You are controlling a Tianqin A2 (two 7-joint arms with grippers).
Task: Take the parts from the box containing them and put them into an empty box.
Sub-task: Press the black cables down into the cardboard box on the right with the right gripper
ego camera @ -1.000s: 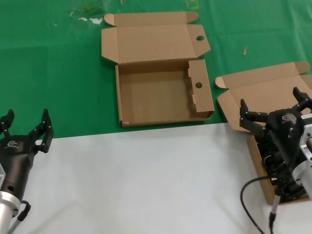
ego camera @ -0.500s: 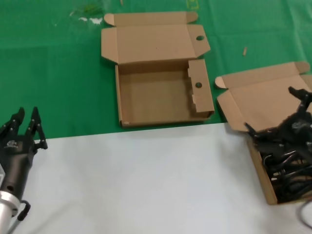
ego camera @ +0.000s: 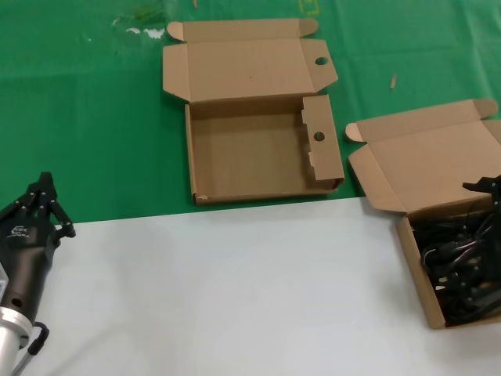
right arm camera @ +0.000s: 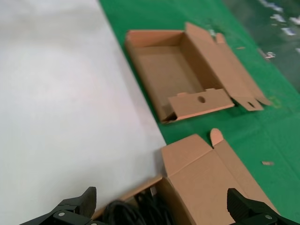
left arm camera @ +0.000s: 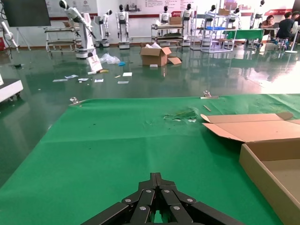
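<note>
The empty box (ego camera: pixel 258 157) lies open on the green cloth, its holed partition (ego camera: pixel 321 137) on the right side; it also shows in the right wrist view (right arm camera: pixel 164 75). The box containing the parts (ego camera: pixel 419 266) sits at the right, lid (ego camera: pixel 423 160) folded back, with black coiled cords (ego camera: pixel 458 258) heaped inside. My right gripper (right arm camera: pixel 161 208) hangs open over those cords (right arm camera: pixel 136 211), holding nothing. Both of its fingertips (ego camera: pixel 487 186) show in the head view, at the right edge. My left gripper (ego camera: pixel 43 196) rests shut at the lower left, with nothing held (left arm camera: pixel 156 178).
A green cloth (ego camera: pixel 94 117) covers the far half of the table and a white surface (ego camera: pixel 235 290) the near half. Small scraps (ego camera: pixel 394 81) and white smears (ego camera: pixel 145 31) lie on the cloth. The empty box's lid (left arm camera: pixel 253 129) shows beside my left gripper.
My left gripper's fingers have come together from open. My right arm has moved to the right, almost out of the head view, uncovering the cords in their box.
</note>
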